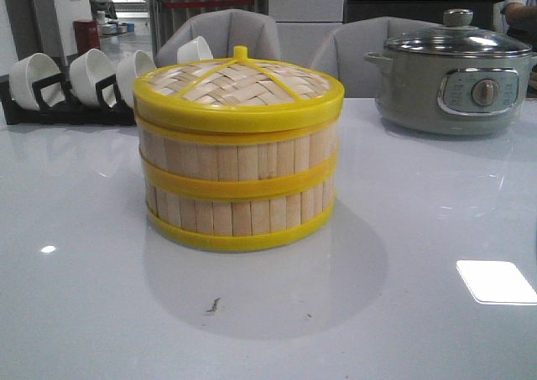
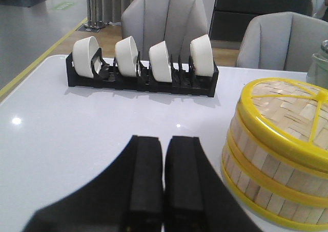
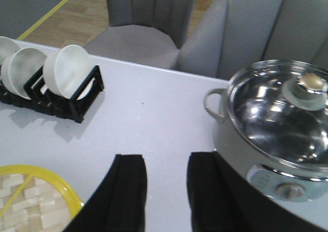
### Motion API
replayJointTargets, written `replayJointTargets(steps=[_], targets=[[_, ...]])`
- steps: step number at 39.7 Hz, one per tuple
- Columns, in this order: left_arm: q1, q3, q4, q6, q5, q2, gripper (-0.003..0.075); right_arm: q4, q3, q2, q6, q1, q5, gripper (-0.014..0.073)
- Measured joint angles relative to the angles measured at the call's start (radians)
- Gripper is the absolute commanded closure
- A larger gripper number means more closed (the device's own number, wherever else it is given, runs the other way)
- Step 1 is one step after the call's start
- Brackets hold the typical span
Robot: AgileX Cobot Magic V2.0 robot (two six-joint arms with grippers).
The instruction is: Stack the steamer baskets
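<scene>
While the two round wood-slat steamer baskets with yellow plastic rims (image 1: 239,183) stand stacked at the middle of the glossy white desk (image 1: 84,296), the woven yellow-rimmed lid (image 1: 238,85) sits on top. Behind-left, white bowls (image 1: 92,74) lean in a black rack (image 2: 141,81); behind-right stands a grey electric pot with a glass lid (image 1: 453,82). Left pincer (image 2: 164,178) is closed, empty, beside the stack. Right pincer (image 3: 166,191) hangs parted, holding nothing.

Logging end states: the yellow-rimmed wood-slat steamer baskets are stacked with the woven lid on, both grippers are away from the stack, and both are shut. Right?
Not quite. The yellow-rimmed wood-slat steamer baskets are stacked under the woven lid, both grippers clear, but only the left gripper is shut. The right wrist view shows the right gripper open, table showing between its fingers.
</scene>
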Motion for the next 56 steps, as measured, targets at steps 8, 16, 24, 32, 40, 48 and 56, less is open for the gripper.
replayJointTargets(steps=[8,16,24,32,40,48,56], targets=[[0.0,0.0,0.0,0.0,0.0,0.0,0.0625,0.0,0.357,-0.251,0.0,-0.095,-0.154,0.0274],[0.0,0.0,0.0,0.0,0.0,0.0,0.0625,0.0,0.697,-0.496,0.0,-0.135,-0.322,0.0274],[0.0,0.0,0.0,0.0,0.0,0.0,0.0625,0.0,1.002,-0.744,0.0,-0.134,-0.492,0.0274],[0.0,0.0,0.0,0.0,0.0,0.0,0.0625,0.0,1.249,-0.981,0.0,-0.145,-0.571,0.0274],[0.0,0.0,0.0,0.0,0.0,0.0,0.0625,0.0,1.434,-1.195,0.0,-0.199,-0.573,0.0274],[0.0,0.0,0.0,0.0,0.0,0.0,0.0625,0.0,1.562,-1.335,0.0,-0.23,-0.574,0.0274],[0.0,0.0,0.0,0.0,0.0,0.0,0.0625,0.0,1.597,-1.423,0.0,-0.232,-0.619,0.0558]])
